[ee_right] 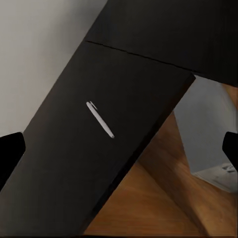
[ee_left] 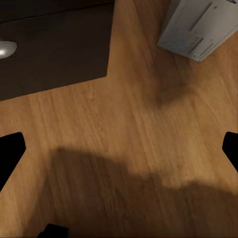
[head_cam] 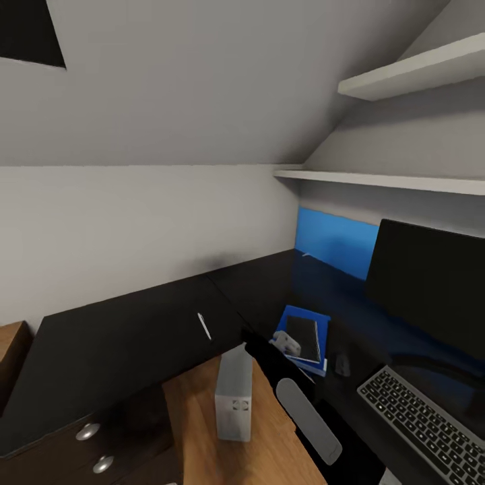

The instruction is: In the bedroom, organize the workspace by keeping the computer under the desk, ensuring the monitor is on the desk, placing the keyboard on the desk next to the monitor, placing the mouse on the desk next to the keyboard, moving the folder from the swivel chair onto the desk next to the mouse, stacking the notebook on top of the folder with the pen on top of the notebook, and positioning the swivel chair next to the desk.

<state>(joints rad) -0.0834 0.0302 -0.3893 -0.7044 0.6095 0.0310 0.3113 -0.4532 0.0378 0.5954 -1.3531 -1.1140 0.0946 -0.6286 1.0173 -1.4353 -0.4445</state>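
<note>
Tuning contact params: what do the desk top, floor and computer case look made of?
Desk: glossy black, likely laminate or lacquered board; it mirrors the blue back panel. Floor: light wood planks with visible grain, satin finish. Computer: pale grey-white case, matte, smooth flat panels; painted metal or plastic, can't tell which.

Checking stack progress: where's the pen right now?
The pen lies alone on the left wing of the desk, left of the folder and notebook, not on them; the right wrist view looks down on it.
</note>
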